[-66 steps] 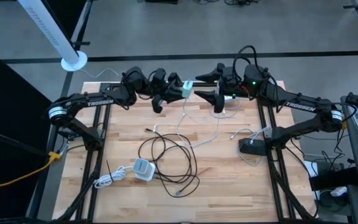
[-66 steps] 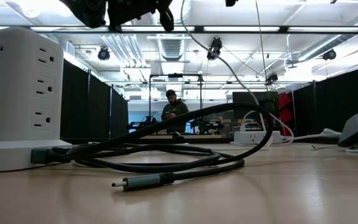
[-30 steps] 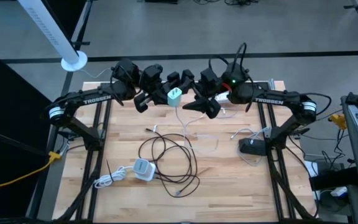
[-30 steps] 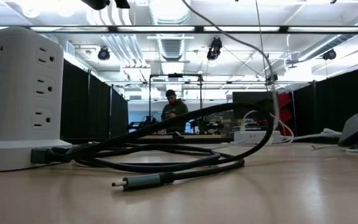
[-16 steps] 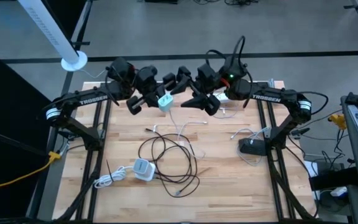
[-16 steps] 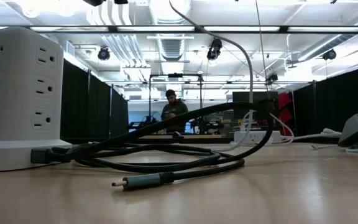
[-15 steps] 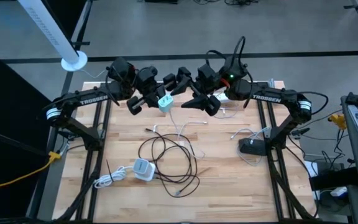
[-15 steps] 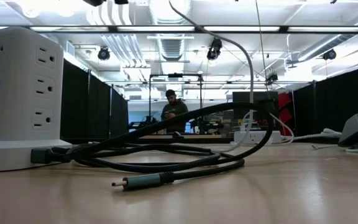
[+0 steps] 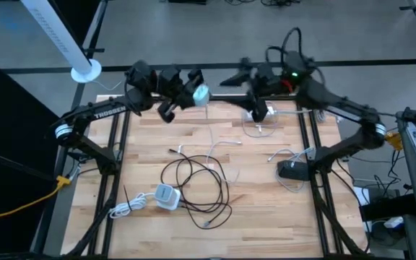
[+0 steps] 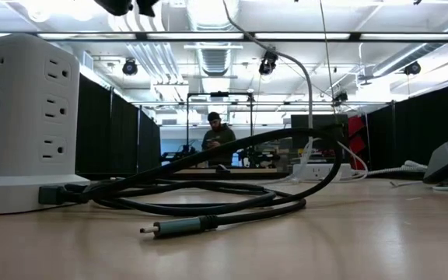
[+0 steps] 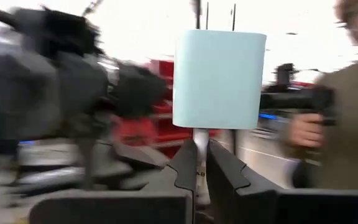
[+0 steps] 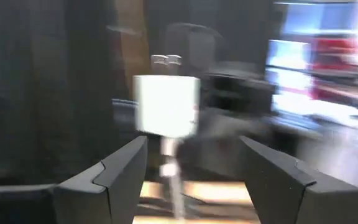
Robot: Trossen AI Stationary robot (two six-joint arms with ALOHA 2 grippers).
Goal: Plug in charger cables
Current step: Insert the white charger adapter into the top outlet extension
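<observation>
Left tool (image 9: 191, 91) at table's far edge, pressed together on white cable (image 11: 199, 140) just under pale plug block (image 9: 200, 94), lifted clear. Right tool (image 9: 257, 107) spread, empty, near far edge, facing block. Cable thin, limp, light: grip plug end, not slack. Black cable (image 9: 193, 184) loops mid-table; open room by near right corner.
</observation>
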